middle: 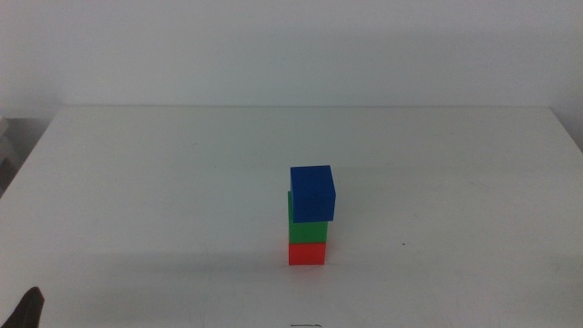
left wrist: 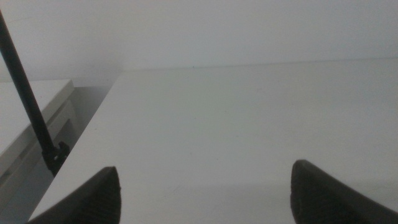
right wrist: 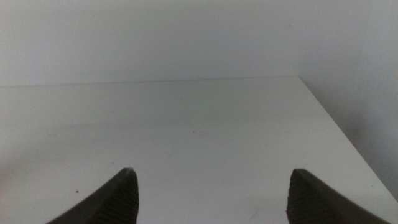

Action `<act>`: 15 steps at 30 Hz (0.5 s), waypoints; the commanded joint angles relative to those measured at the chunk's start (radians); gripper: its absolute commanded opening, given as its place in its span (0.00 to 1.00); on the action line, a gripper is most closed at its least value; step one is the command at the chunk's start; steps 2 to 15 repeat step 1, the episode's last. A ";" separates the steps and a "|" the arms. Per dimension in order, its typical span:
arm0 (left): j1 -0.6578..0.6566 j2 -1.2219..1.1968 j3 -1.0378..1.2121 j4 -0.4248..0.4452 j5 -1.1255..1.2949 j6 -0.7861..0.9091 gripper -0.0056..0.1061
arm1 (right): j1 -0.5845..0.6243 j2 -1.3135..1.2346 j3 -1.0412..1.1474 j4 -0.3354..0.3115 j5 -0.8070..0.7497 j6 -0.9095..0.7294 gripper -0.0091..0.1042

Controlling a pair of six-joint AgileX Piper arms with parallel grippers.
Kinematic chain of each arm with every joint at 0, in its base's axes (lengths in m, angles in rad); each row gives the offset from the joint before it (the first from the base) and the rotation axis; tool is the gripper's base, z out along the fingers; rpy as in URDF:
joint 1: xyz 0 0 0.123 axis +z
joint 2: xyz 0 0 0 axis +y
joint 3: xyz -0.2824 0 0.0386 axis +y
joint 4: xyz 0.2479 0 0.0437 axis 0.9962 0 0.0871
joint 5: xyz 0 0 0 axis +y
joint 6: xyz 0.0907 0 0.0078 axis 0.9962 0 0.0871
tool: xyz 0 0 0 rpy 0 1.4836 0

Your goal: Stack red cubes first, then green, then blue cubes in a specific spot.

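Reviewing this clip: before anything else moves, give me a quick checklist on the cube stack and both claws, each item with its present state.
1. Order red, green, blue from the table up: ok. The red cube is at the bottom, the green cube in the middle, the blue cube on top.
2. Blue squarely on green: not ok, it looks twisted and offset to one side.
3. Stack free of any claw: ok, nothing touches it.
4. Left claw open and empty: ok; only its tip shows at the middle view's bottom edge.
5. Right claw open and empty: ok; out of the middle view.
6. Stack standing firm: cannot tell.
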 commanded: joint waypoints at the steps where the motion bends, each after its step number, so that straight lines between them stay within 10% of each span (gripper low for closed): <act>1: -0.002 -0.021 -0.003 -0.012 -0.079 -0.009 0.89 | -0.008 0.011 -0.018 -0.007 -0.070 -0.014 0.62; 15: -0.002 -0.021 -0.003 -0.012 -0.079 -0.009 0.89 | -0.008 0.011 -0.018 -0.007 -0.070 -0.014 0.62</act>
